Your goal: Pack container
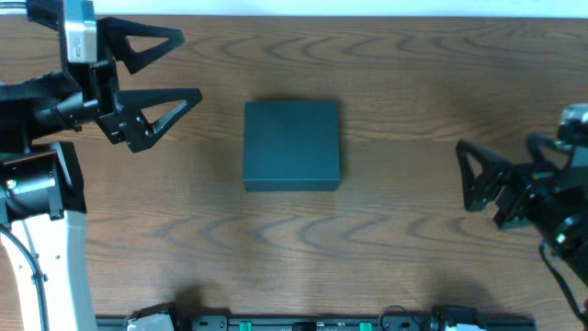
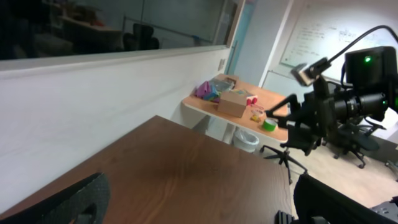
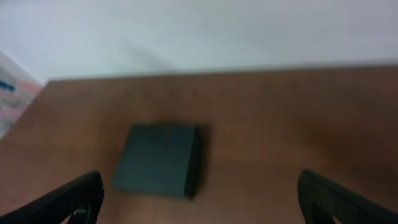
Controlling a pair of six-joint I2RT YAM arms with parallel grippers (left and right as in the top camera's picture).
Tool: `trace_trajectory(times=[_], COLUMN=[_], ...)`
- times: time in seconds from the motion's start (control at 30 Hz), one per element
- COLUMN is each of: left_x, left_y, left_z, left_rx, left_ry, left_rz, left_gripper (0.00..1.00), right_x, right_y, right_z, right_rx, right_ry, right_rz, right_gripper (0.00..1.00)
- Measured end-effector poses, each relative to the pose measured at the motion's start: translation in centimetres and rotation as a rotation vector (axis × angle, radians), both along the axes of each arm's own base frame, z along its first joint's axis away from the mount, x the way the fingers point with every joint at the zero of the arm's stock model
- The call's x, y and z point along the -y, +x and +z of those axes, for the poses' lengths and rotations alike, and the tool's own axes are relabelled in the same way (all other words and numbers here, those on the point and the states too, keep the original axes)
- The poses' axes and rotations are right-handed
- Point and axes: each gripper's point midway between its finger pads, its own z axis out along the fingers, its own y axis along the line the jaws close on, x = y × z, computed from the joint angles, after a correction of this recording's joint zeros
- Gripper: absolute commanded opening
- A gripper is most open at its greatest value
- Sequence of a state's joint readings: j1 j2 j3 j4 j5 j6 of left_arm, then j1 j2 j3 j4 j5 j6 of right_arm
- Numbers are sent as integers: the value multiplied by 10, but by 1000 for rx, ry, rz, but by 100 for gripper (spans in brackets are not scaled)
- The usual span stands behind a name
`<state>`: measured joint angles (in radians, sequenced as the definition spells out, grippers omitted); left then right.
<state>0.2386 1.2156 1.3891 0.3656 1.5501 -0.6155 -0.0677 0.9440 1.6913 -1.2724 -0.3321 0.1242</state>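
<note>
The container is a dark teal-green square box with its lid shut, lying flat in the middle of the wooden table. It also shows in the right wrist view. My left gripper is open and empty at the far left back of the table, well away from the box. My right gripper is open and empty at the right edge, its fingers pointing toward the box from a distance. No snack packets are in view.
The wooden table carries only the box. A rail with fittings runs along the front edge. In the left wrist view, a side table with clutter stands beyond the table, and my right gripper shows at the right.
</note>
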Motion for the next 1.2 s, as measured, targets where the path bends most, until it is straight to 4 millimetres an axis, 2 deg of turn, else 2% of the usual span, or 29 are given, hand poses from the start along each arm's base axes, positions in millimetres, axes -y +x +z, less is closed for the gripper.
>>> trace_trajectory(times=[0.17,0.3,0.57,0.7,0.77,0.83,0.9,1.0,1.1,1.2], left_x=[1,-2,-39,-64,-78,-95,-106,-112,-119,-129], left_y=[-1,-1,12,26,41,57,63,46,8,-31], left_z=[-1,-1,-2,-2,-8,-25,-46,-72,-88,-98], left_rx=[-2,22,120,188,118,-13,-143,-260,-305,-262], left_ry=[3,14,54,70,33,-4,-5,62,149,208], left_rz=[-8,-2,131,266,398,584,755,953,1112,1237], left_gripper=[95,95,95,95,95,95,95,95,96,96], right_x=[-1,-2,-3,-3,-3,-3,-3,-2,-3,-3], right_y=[-20,-32,-38,-38,-38,-38,-38,-38,-38,-38], right_z=[-30,-43,-50,-50,-50,-51,-51,-50,-51,-51], right_rx=[-152,-227,-264,-265,-266,-268,-268,-267,-268,-268], right_ry=[11,15,18,18,18,18,18,18,18,18], right_rz=[0,0,0,0,0,0,0,-1,0,0], right_gripper=[99,99,99,99,99,99,99,99,99,99])
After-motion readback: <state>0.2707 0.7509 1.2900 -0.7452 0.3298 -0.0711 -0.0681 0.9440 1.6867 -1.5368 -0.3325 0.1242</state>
